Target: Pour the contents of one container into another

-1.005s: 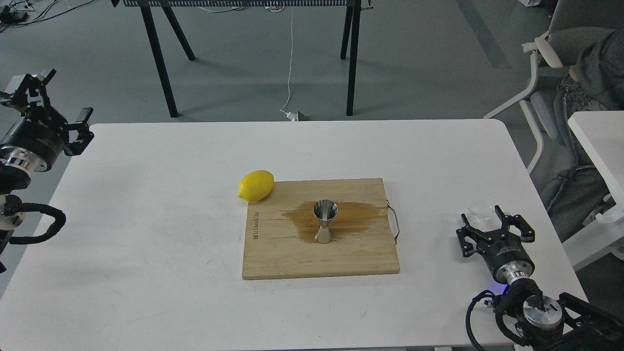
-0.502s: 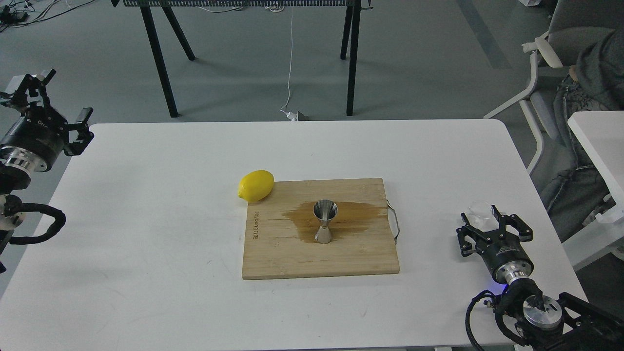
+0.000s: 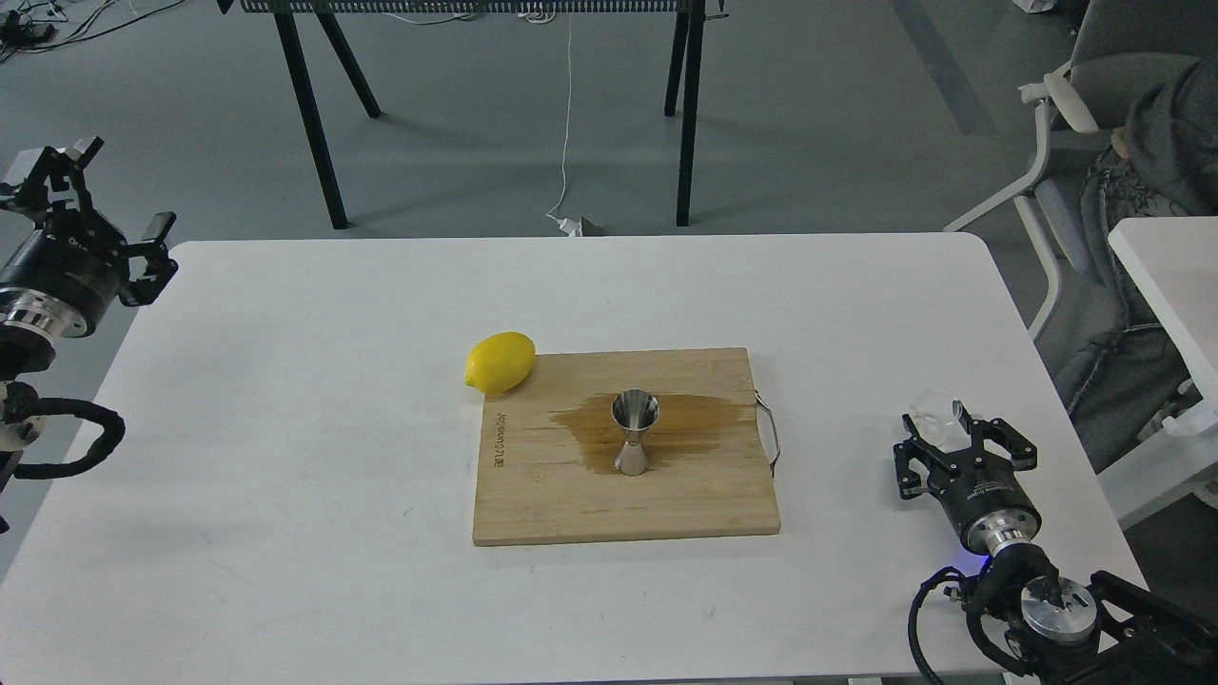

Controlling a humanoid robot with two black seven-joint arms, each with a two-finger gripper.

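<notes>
The steel hourglass jigger (image 3: pixel 634 432) stands upright in the middle of a wooden cutting board (image 3: pixel 533 495), on a brown wet stain (image 3: pixel 699 419). The clear glass cup (image 3: pixel 935 406) rests on the white table near its right edge, and it looks slightly tilted. My right gripper (image 3: pixel 940 424) is open, its fingertips at either side of the cup's near side. Whether they touch the glass is unclear. My left gripper (image 3: pixel 122 186) hangs open and empty off the table's far left corner.
A yellow lemon (image 3: pixel 500 362) lies against the board's far left corner. A metal handle loop (image 3: pixel 769 433) sticks out of the board's right side. A seated person and a chair (image 3: pixel 1132 190) are beyond the table's right edge, and black table legs (image 3: pixel 309 114) stand behind.
My left gripper has stayed where it was. The right gripper has closed a little, and the glass cup now looks more tilted. The jigger and lemon have not moved.
</notes>
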